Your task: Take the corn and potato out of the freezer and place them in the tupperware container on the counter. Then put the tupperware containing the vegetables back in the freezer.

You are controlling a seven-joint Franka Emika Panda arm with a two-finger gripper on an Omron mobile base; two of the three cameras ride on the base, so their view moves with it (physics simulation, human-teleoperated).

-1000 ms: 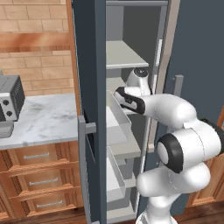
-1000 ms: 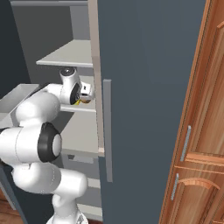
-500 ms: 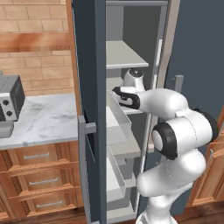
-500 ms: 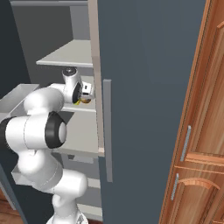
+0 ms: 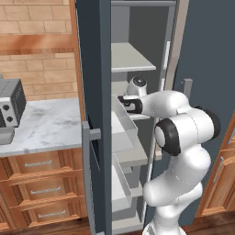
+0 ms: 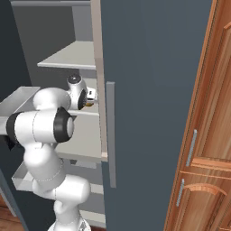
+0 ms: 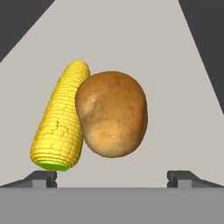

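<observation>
In the hand view the yellow corn (image 7: 59, 124) lies on the freezer's pale grey shelf (image 7: 144, 43), touching the golden-brown potato (image 7: 113, 114) on its right. My gripper (image 7: 112, 179) is open just in front of them, with one fingertip (image 7: 42, 178) under the cob's green end and nothing between the jaws. From the left base my gripper (image 5: 125, 100) reaches into the open freezer (image 5: 94, 55) at its middle shelf. From the right base my gripper (image 6: 91, 96) pokes in beside the door edge. The grey tupperware container (image 5: 5, 136) sits on the counter (image 5: 50, 124) at far left.
A toaster oven (image 5: 10, 108) stands on the counter behind the container. White door bins (image 5: 123, 121) jut from the open freezer door just left of my arm. The other freezer door (image 6: 149, 67) and a wooden cabinet (image 6: 203, 135) close off the right side.
The arm's elbow has swung up and to the left while the hand stayed at the middle shelf. The jaws stayed open.
</observation>
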